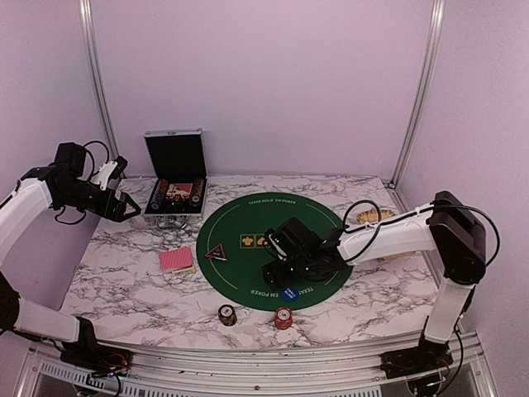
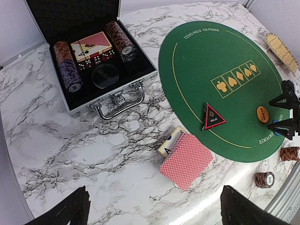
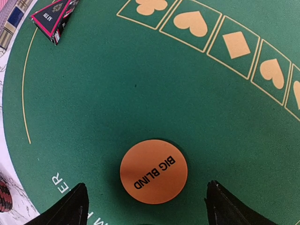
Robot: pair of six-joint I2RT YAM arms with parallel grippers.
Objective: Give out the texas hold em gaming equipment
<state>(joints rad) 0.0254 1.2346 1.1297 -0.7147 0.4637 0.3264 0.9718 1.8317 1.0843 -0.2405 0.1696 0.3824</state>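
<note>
Orange round marker disc point(image 3: 153, 171), lettered BIG BLIND, lies flat on the green round felt mat point(image 3: 117, 93), close inside the mat's printed near rim. Judged light, rigid and slick, and too thin to pinch from its faces; best taken across its edge, with the fingertips pressed into the felt. Right gripper point(image 3: 146, 185) hangs over it, jaws spread to either side and gripping nothing. Left gripper point(image 2: 154, 192) stands wide and empty, off the mat's far-left side. Overhead, the right wrist hides the disc; its thickness cannot be judged.
</note>
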